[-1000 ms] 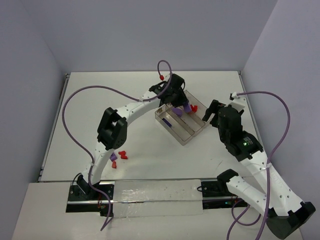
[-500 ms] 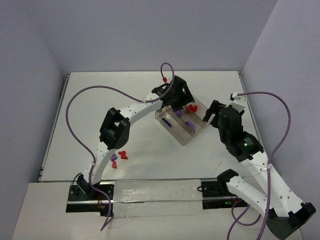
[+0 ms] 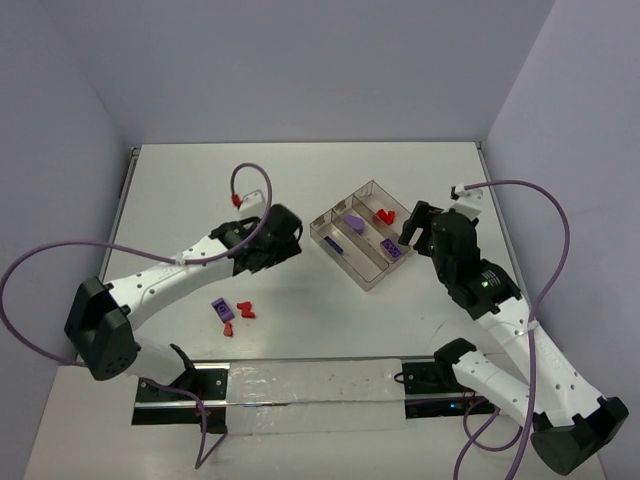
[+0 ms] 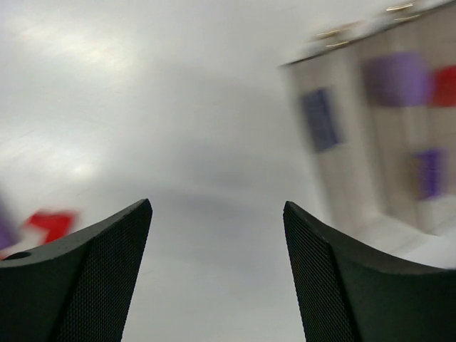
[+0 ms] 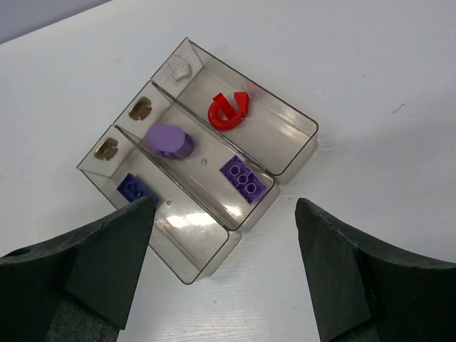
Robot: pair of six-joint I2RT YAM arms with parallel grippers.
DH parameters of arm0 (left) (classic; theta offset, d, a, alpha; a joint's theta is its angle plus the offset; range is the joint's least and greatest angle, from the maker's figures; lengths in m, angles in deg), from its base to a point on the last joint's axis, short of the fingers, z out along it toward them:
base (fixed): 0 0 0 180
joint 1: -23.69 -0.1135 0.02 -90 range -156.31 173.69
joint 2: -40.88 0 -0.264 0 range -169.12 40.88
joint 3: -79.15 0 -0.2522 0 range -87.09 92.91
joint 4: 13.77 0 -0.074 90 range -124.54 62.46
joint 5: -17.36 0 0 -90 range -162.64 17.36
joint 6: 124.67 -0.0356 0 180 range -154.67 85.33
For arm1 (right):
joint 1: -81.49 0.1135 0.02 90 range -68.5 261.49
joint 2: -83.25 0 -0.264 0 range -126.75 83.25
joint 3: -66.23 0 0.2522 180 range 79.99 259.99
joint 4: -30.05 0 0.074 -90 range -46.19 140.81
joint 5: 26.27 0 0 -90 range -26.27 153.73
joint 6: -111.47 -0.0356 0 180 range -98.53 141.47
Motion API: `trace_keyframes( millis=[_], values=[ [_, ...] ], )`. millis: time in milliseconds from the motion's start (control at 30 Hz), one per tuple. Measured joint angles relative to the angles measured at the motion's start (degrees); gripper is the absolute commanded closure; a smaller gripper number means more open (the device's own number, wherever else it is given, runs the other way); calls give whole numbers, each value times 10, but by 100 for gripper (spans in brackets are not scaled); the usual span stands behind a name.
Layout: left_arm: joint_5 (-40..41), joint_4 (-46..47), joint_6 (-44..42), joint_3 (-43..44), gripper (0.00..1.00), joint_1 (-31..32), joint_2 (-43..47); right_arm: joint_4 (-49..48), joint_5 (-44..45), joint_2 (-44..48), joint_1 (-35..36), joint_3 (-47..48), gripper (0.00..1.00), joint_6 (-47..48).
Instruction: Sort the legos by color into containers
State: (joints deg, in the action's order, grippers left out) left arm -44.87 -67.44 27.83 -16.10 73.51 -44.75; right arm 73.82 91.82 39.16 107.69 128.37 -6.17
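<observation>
Released and empty, the left pincer hangs with its fingers wide apart and nothing between them. In the top view it sits over bare counter, just left of the tray and apart from it. Its wrist view is blurred: the tray shows at the upper right as smeared purple and red patches, and a red smear lies at the left edge.

The right pincer is also released and holds nothing. It hovers at the tray's right side, looking down on the tray.

The tray lies at an angle on the counter and has three long compartments. In the right wrist view:
- The right compartment holds a red piece.
- The middle one holds a round purple piece toward its far end and a studded purple brick toward its near end.
- The left one holds a dark brick, bluish purple.

Three bricks lie loose on the counter, close together, well apart from the tray and beside the left arm. They are a loose purple brick, a red brick just right of it, and a second red brick just nearer the arm bases.
</observation>
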Motion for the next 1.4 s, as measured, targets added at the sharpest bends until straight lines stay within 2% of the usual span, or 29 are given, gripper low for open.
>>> trace_keyframes(
  millis=[133,267,367,500,633,900,967,1067,1133,1300,1400],
  values=[
    [30,-93,80,-118,16,-8,56,-8,-22,-13,0,0,13,0],
    [35,-158,141,-185,4,-42,81,-13,-39,-22,0,0,13,0],
    [35,-168,158,-218,1,-101,105,-14,-47,-25,0,0,13,0],
    [18,-147,149,-264,3,-157,147,-14,-52,-26,0,0,13,0],
    [-10,-115,131,-303,13,-193,171,-16,-61,-32,0,0,13,0],
    [-51,-57,124,-338,27,-196,123,-19,-67,-50,0,0,13,0],
    [-54,-51,126,-342,34,-198,118,-20,-68,-50,0,0,13,0],
    [-55,-43,128,-343,59,-200,114,-21,-70,-50,0,0,13,0],
    [-55,-36,130,-343,69,-200,113,-22,-71,-51,0,0,13,0],
    [-44,-27,116,-339,82,-204,117,-23,-74,-53,0,0,13,0],
    [-20,-47,100,-311,83,-207,120,-24,-75,-53,0,0,13,0]
  ],
)
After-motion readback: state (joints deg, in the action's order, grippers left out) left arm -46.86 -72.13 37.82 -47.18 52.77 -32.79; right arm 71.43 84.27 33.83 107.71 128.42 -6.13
